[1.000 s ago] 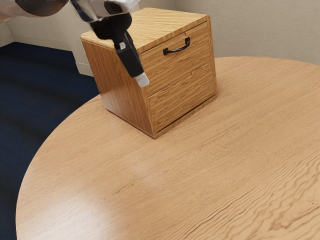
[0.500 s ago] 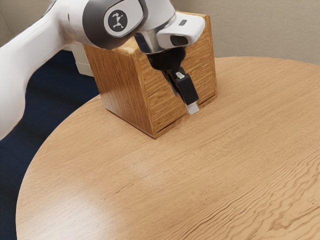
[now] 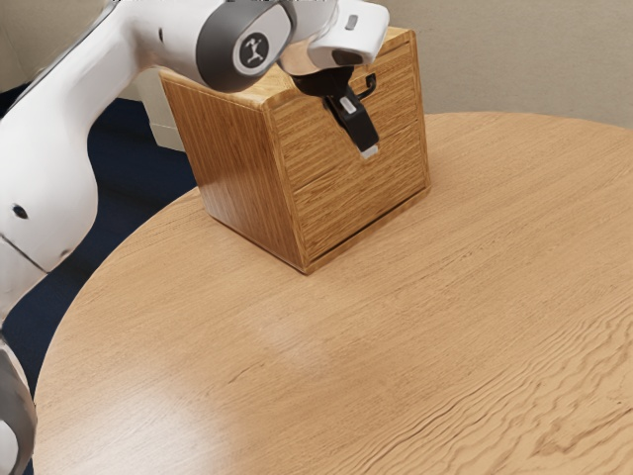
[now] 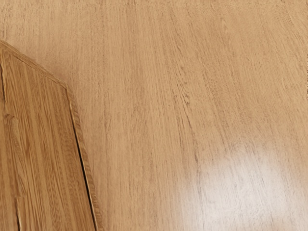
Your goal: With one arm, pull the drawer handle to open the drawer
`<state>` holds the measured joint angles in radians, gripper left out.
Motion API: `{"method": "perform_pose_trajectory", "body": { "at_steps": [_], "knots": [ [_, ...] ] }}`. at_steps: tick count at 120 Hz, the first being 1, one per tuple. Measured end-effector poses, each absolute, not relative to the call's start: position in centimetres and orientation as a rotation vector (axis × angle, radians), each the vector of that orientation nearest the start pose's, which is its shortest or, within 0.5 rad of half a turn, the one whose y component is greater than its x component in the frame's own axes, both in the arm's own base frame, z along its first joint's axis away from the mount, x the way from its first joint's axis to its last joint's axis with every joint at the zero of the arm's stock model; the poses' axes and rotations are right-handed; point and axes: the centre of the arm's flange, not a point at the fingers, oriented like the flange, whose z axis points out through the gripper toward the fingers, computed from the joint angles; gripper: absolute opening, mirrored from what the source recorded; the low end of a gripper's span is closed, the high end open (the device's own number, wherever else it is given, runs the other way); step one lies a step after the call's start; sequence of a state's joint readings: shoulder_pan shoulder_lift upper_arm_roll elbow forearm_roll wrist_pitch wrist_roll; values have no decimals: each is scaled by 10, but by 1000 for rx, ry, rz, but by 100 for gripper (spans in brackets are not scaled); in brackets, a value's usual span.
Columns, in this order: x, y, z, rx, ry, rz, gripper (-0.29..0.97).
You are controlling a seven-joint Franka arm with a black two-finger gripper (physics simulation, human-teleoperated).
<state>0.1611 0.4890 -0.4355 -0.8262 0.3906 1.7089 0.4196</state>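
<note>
A wooden cabinet [image 3: 237, 178] with two drawer fronts stands at the back of the round table. The upper drawer [image 3: 312, 129] sits flush with the cabinet's face. Its black handle [image 3: 372, 83] is mostly hidden behind my hand, with just one end peeking out. My black gripper [image 3: 368, 150] hangs in front of the upper drawer, just below the handle, slanting down toward the exterior view's right. It is seen edge-on. In the wrist view the cabinet's front face [image 4: 38, 163] lies beside the bare tabletop [image 4: 192, 120].
The round wooden table [image 3: 396, 336] stretches wide in front of the cabinet. My white arm [image 3: 59, 168] arches in from the exterior view's left, over the cabinet's top. Dark blue floor [image 3: 109, 188] lies beyond the table's edge.
My hand swung from the cabinet's left corner across its front, dipped to the lower drawer, and has now risen to the upper drawer by the handle. The drawer has not moved.
</note>
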Motion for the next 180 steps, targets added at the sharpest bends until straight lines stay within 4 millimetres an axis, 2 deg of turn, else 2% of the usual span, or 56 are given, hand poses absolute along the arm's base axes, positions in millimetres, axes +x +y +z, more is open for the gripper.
{"method": "perform_pose_trajectory", "body": {
  "at_steps": [17, 31, 49, 79, 89, 115, 161, 180],
  "knots": [
    [699, -44, 693, -2700, 833, -603, 68],
    [704, -26, 691, -2667, 811, -597, 68],
    [715, -17, 673, -2646, 816, -562, 68],
    [720, -12, 680, -2564, 823, -590, 68],
    [720, -2, 686, -2528, 812, -606, 68],
    [724, 15, 687, -2480, 796, -602, 68],
    [731, 22, 681, -2462, 812, -608, 68],
    [738, 5, 681, -2449, 845, -665, 68]
  ]
}}
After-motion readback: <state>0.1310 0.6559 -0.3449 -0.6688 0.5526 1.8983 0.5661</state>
